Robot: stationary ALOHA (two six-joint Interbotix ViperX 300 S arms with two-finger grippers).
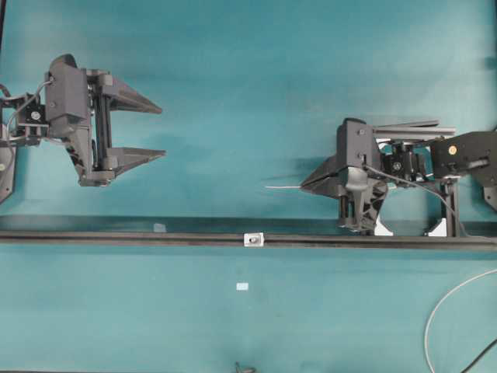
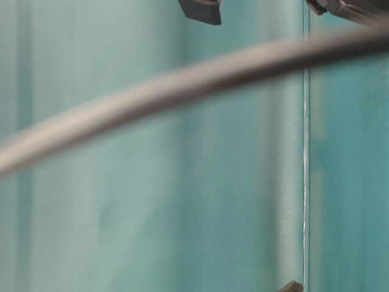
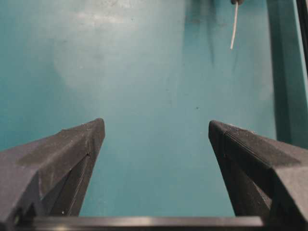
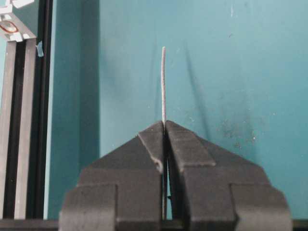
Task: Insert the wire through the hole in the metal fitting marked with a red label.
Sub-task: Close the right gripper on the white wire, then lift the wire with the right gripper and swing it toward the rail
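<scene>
1. Right tool (image 1: 304, 186) pressed together, pinching the wire (image 1: 283, 187); free end points toward 9 o'clock in the overhead view, above the teal surface (image 1: 233, 62).
2. Left tool (image 1: 161, 132) spread wide, holding nothing, well apart from the wire.
3. Metal fitting (image 1: 254, 239) sits on the black rail (image 1: 116, 237), at 6 o'clock from the wire tip; its dark hole (image 1: 254, 240) faces up.
4. Paper scrap (image 1: 242, 287) lies below the fitting.

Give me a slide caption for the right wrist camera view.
Right gripper shut on the thin wire, which points straight ahead over the teal table.
</scene>
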